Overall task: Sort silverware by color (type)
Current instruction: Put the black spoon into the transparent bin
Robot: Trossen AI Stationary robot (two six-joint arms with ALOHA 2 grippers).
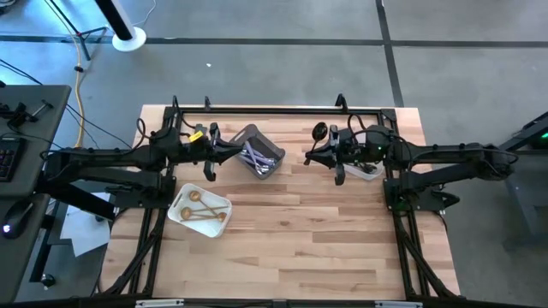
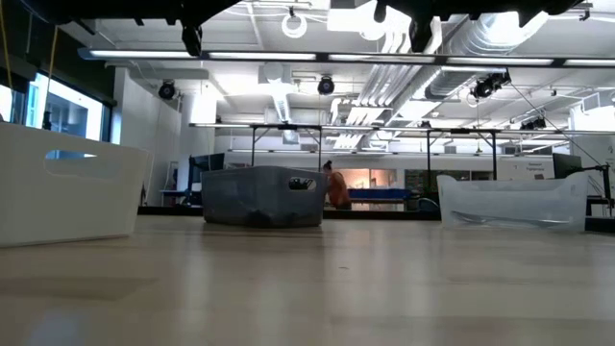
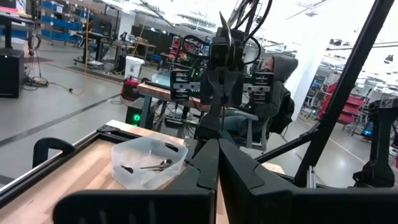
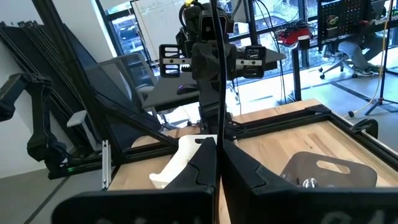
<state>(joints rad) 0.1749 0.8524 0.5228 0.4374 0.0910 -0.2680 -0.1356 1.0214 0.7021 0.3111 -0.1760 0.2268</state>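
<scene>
Pale wood forms the table top (image 1: 291, 239), on which three containers are set. Toward the left, about midway between the front and back edges, a white tray (image 1: 200, 210) is seen, and gold spoons (image 1: 193, 197) lie inside it, some crossed over one another. Just behind the tray, the left gripper (image 1: 211, 160) is held above the table at the end of the left arm; in the left wrist view its two dark fingers (image 3: 205, 168) are pressed together along their length, with nothing between them.

Near the middle of the back edge, a grey bin (image 1: 258, 151) is placed at an angle, and lilac-handled and silver silverware (image 1: 259, 159) is piled in it. In the low view the same bin (image 2: 263, 195) is shown from the side, with the white tray (image 2: 69, 185) at the left edge.

Further right, the right gripper (image 1: 312, 156) is held above the table, between the grey bin and a clear tub (image 1: 363, 169). In the right wrist view its fingers (image 4: 205, 163) are closed on a black spoon. The clear tub is partly covered by the right arm in the high view; in the left wrist view dark cutlery (image 3: 149, 167) is seen lying on its floor.
</scene>
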